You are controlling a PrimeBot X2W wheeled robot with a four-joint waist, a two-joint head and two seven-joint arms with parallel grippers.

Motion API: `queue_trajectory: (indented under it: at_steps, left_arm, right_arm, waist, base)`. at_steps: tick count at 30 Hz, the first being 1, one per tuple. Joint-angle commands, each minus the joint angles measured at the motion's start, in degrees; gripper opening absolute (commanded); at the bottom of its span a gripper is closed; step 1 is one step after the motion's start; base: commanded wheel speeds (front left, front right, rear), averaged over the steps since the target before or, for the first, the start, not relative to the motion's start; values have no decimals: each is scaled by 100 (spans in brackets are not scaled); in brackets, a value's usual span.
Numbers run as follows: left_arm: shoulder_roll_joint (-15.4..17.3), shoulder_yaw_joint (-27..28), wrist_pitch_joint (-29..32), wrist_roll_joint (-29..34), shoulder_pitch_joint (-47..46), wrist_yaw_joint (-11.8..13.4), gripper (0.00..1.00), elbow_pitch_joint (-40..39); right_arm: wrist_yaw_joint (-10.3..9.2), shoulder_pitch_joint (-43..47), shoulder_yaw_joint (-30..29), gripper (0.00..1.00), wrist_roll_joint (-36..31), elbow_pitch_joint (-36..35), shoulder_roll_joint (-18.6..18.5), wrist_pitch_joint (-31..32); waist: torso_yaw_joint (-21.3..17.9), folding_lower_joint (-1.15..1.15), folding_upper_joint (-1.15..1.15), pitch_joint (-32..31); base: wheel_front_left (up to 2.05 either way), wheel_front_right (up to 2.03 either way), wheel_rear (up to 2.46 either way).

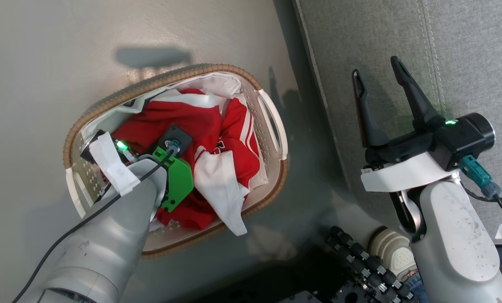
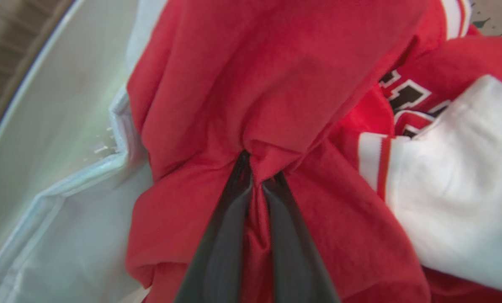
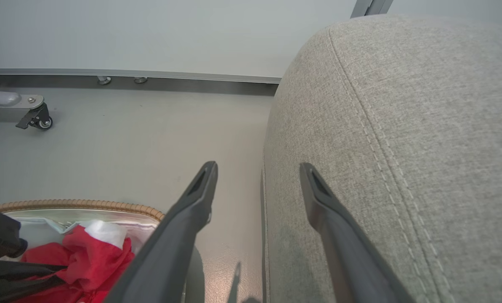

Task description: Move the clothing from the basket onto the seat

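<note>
The basket (image 1: 150,84) stands on the floor at the left, its brown rim around a white liner (image 2: 65,235). Inside lies the clothing: a plain red garment (image 1: 183,118) and a jersey (image 1: 234,143) with white-striped sleeves and dark numerals (image 2: 402,97). My left arm reaches down into the basket. In the left wrist view my left gripper (image 2: 255,168) is shut on a bunched fold of the plain red garment (image 2: 276,84). My right gripper (image 1: 376,69) hovers open and holds nothing, at the edge of the grey seat (image 1: 360,38). The right wrist view shows the right gripper (image 3: 258,167) beside the seat's (image 3: 402,126) rounded side.
The seat's side stands close to the basket's right handle (image 1: 272,122). A pale shoe (image 1: 396,250) and my base's black rollers (image 1: 360,261) lie at the bottom. A frame on a caster (image 3: 36,120) stands by the far wall.
</note>
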Motion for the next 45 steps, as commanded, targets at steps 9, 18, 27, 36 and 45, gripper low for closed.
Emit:
queue_trajectory:
  at_steps: [9, 18, 27, 36, 45]
  left_arm:
    - [-40, -148, -424, -216, 264, -76, 0, -165]
    - [-51, -153, -767, -648, 712, -133, 0, -892]
    - [109, 119, -794, -982, 1413, -123, 0, -2378]
    - [479, 224, -791, -1123, 1655, -208, 0, -3554]
    - [720, 194, -552, -1413, 1186, -272, 0, -3998]
  right_arm:
    - [-4, 28, -66, 100, -110, 123, -17, -28]
    - [-4, 354, -292, 100, -507, 304, -20, -28]
    - [-5, 894, -454, 100, -828, 486, -21, -28]
    - [-5, 1507, -382, 100, -958, 661, -21, -28]
    - [-5, 1977, -78, 100, -874, 788, -20, -28]
  waist:
    - [279, -1, 0, -546]
    - [758, -1, 0, -1634]
    - [1193, -1, 0, -2996]
    - [1431, -1, 0, -4181]
    - [1527, -1, 0, -4967]
  base:
    - [0, 0, 0]
    - [0, 0, 0]
    - [0, 0, 0]
    - [0, 0, 0]
    - [0, 0, 0]
